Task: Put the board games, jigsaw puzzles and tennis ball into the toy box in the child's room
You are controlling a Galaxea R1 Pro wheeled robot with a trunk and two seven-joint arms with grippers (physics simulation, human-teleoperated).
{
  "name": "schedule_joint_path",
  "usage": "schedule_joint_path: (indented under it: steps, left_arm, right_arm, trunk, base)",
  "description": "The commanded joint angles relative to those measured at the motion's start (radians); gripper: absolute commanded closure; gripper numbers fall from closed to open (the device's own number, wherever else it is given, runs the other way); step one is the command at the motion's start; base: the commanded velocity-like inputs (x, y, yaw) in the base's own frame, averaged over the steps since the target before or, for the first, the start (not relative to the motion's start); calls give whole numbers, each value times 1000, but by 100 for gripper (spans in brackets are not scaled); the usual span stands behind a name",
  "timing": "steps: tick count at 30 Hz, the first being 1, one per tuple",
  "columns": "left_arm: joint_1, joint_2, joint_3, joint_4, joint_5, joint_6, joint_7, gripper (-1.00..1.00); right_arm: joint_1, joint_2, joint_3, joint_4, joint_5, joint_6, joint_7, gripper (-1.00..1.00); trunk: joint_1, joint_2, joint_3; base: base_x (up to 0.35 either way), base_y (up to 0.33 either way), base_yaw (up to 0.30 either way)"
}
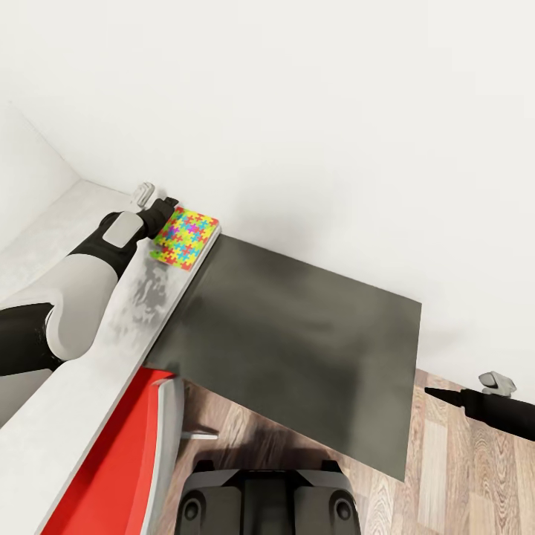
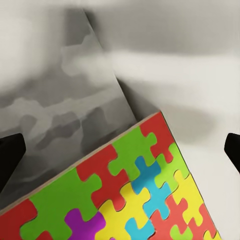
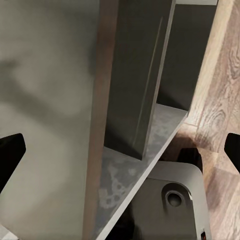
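One jigsaw puzzle [image 1: 186, 236], a thin square of bright interlocking pieces, lies at the far end of the table [image 1: 89, 364], by the wall and the top's end edge. My left gripper [image 1: 165, 210] hovers at the puzzle's far-left corner. In the left wrist view the puzzle [image 2: 125, 195] sits below and between the wide-apart black fingertips [image 2: 10, 157], so the left gripper [image 2: 120, 152] is open and empty. My right gripper [image 1: 446, 396] hangs out over the wood floor at the right. In the right wrist view it [image 3: 120, 152] is open and empty too.
The dark grey flat top of a shelf unit lies beside the table, above the wood-plank floor [image 1: 461, 475]. A red chair [image 1: 119, 461] stands under the table's near edge. My dark base [image 1: 267, 501] is at the bottom. White walls close the corner behind.
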Motion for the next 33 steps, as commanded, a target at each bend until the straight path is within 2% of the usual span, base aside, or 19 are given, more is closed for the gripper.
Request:
schedule_joint_path:
  steps: [1,19,33]
  left_arm:
    - [0,0,2,54,10,6,8,-100]
    - [10,0,4,48,16,4,6,-100]
    - [51,8,15,-9,25,12,-25,-100]
  right_arm:
    - [-1,0,-1,0,6,5,7,-100]
    - [-1,2,-1,1,8,4,7,-100]
    - [-2,3,-1,1,11,4,6,-100]
  trunk:
    - [1,-1,-1]
    - [1,-1,-1]
    - [1,-1,-1]
  base:
    - [0,0,-3]
    - [0,0,-1]
    - [0,0,0]
